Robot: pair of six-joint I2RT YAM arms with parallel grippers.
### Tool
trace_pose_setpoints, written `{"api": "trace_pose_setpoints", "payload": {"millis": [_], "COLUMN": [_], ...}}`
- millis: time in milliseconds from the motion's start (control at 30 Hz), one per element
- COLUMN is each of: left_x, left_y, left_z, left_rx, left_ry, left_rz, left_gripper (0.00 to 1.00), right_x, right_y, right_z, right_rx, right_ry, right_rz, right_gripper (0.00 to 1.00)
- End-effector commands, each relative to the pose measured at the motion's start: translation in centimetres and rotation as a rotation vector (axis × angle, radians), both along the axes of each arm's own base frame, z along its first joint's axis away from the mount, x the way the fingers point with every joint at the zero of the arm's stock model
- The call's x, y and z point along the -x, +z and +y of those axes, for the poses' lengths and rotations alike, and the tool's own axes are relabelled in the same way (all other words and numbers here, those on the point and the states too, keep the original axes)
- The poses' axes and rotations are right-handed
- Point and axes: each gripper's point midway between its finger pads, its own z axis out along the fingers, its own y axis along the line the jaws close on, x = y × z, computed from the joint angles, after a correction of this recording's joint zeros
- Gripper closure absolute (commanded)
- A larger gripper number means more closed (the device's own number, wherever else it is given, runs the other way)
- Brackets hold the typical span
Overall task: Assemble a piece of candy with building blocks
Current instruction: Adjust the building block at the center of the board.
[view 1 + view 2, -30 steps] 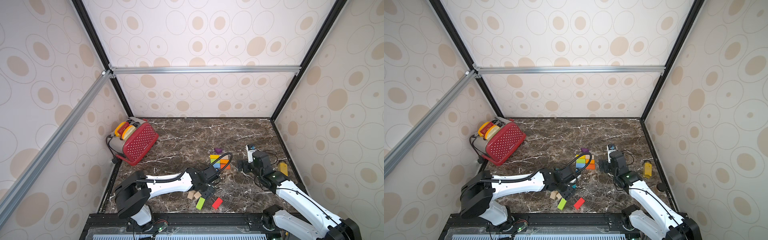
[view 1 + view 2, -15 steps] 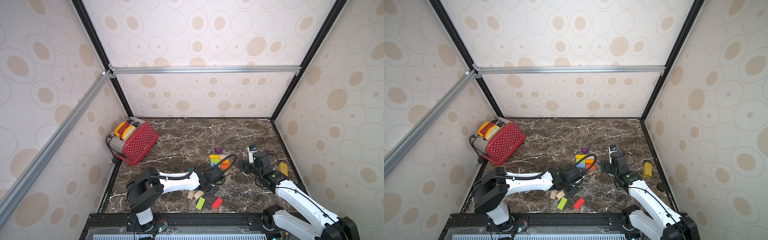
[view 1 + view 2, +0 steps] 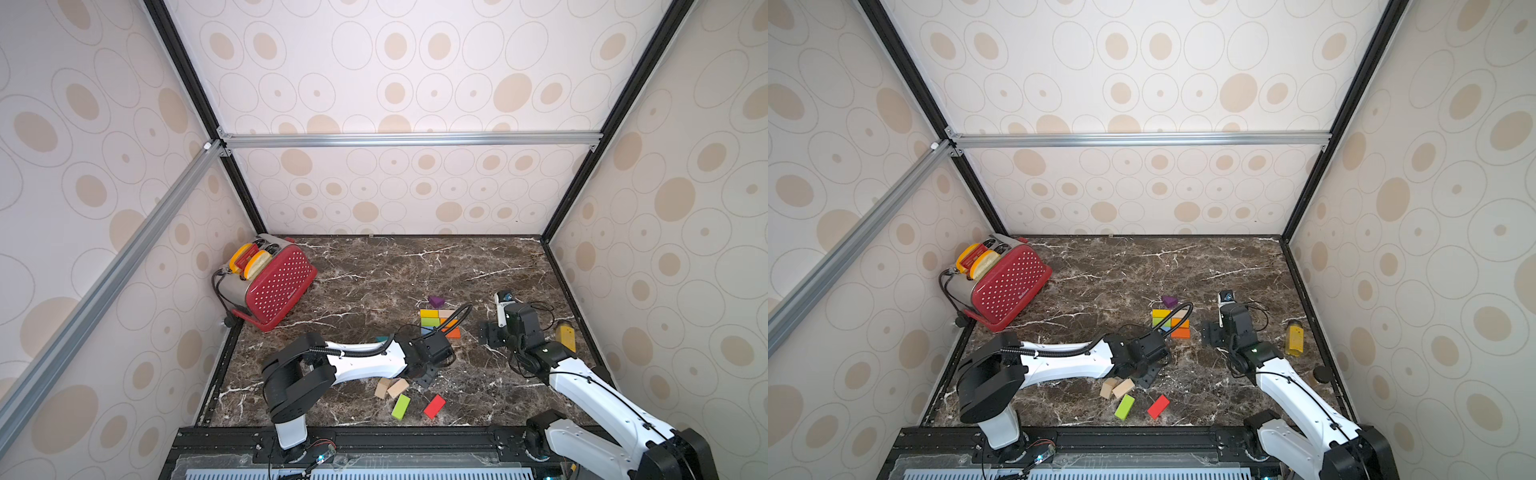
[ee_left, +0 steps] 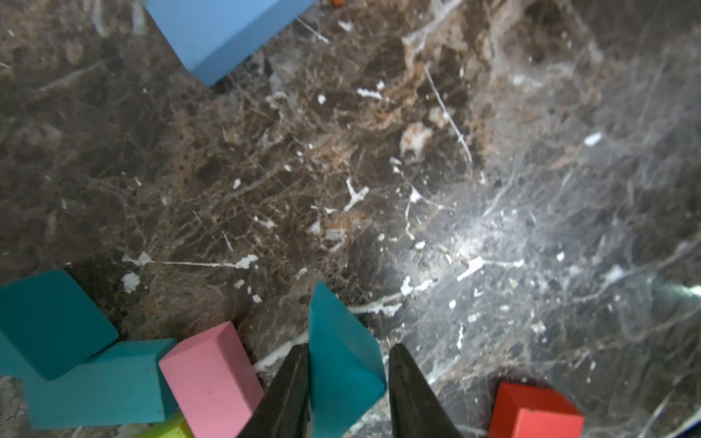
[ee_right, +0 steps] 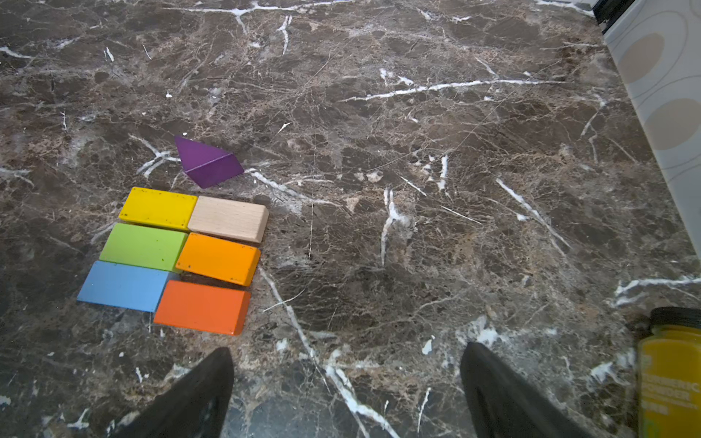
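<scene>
The left gripper (image 4: 347, 383) is part open around a teal wedge (image 4: 341, 356) beside a pink block (image 4: 212, 375). The right gripper (image 5: 347, 383) stands spread apart over bare marble table (image 5: 417, 151). 6 flat bricks (image 5: 182, 258) form a 2-column grid, with a purple wedge (image 5: 206, 161) just beside it.

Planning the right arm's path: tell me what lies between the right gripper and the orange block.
Nothing. In the right wrist view, bare marble tabletop separates the open right gripper from the orange block.
</scene>
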Motion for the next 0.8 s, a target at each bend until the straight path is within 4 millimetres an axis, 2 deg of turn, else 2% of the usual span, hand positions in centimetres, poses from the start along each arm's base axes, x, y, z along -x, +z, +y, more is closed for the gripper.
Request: {"api": "trace_pose_setpoints", "payload": {"millis": [0, 100, 233, 300, 400, 467, 533, 667, 767], "left_x": [-1.4, -2.2, -2.0, -2.1, -2.3, -1.2, 0.2, 2.5, 3.6], "left_y": [1.1, 1.6, 1.8, 3.0, 4.4, 3.8, 3.4, 2.5, 1.4], "left_z": [-0.5, -0.9, -2.2, -1.5, 1.2, 2.4, 2.6, 1.4, 0.1], "left_rx": [-0.006, -0.015, 0.039, 0.053, 0.029, 0.030, 0.065, 0.171, 0.186], "left_ry": [0.144, 0.210, 0.240, 0.248, 0.236, 0.208, 0.170, 0.089, 0.029], "left_rz": [-0.045, -0.058, -0.011, -0.043, -0.113, -0.052, -0.002, 0.094, 0.150], "left_gripper": [0.61, 0.58, 0.47, 0.41, 0.31, 0.28, 0.28, 0.32, 0.34], "right_x": [-0.1, -0.1, -0.1, 0.0, 0.2, 0.2, 0.1, 0.0, 0.1], "right_y": [-0.4, -0.5, -0.6, -0.6, -0.7, -0.7, -0.7, -0.7, -0.7], "right_z": [-0.6, -0.7, -0.7, -0.8, -0.8, -0.7, -0.7, -0.6, -0.6], "right_rx": [0.003, 0.001, -0.007, -0.007, -0.015, -0.018, -0.021, -0.023, -0.024], "right_ry": [-0.030, -0.037, -0.040, -0.040, -0.038, -0.036, -0.034, -0.033, -0.035], "right_rz": [0.013, 0.017, 0.018, 0.022, 0.021, 0.021, 0.020, 0.023, 0.027], "right_gripper": [0.03, 0.03, 0.03, 0.03, 0.03, 0.03, 0.03, 0.03, 0.03]}}
